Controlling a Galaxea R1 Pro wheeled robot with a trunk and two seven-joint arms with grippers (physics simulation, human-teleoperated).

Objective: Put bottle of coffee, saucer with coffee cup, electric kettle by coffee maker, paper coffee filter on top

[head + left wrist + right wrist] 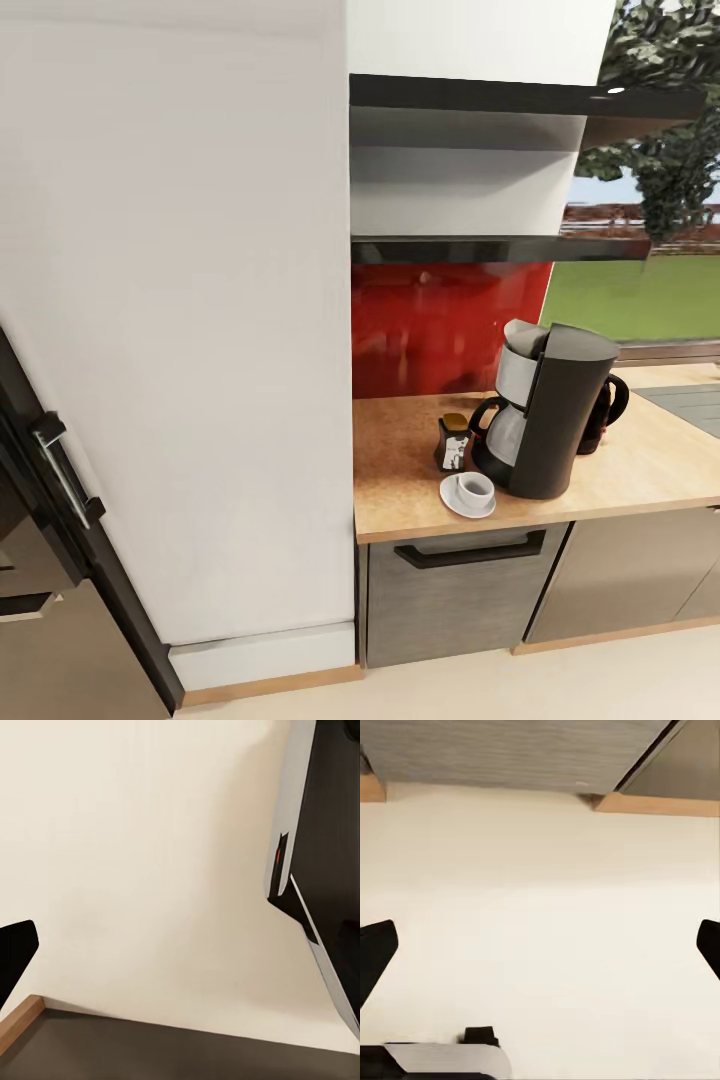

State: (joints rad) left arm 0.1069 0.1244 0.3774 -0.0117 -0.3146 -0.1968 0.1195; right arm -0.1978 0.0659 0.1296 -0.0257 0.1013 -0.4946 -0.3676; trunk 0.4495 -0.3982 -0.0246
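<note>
The dark-grey coffee maker (550, 415) stands on the wood-grain kitchen countertop (400, 470), with the paper coffee filter (522, 336) on its top. The bottle of coffee (453, 442) stands just left of it. In front lies the white saucer (452, 503) with the coffee cup (476, 489) on it. The electric kettle (604, 410) stands behind the maker's right side, partly hidden. The black kitchen shelf (500, 248) above holds nothing. My right gripper (540, 952) hangs open over the beige floor. My left gripper (180, 952) is open too, with one fingertip (15, 956) showing.
A tall white cabinet side (180, 300) fills the left, with a black appliance door (40, 480) and its handle at the far left. Under the counter is a grey drawer front with a black handle (470, 550). A window looks onto a lawn (640, 295) at the right.
</note>
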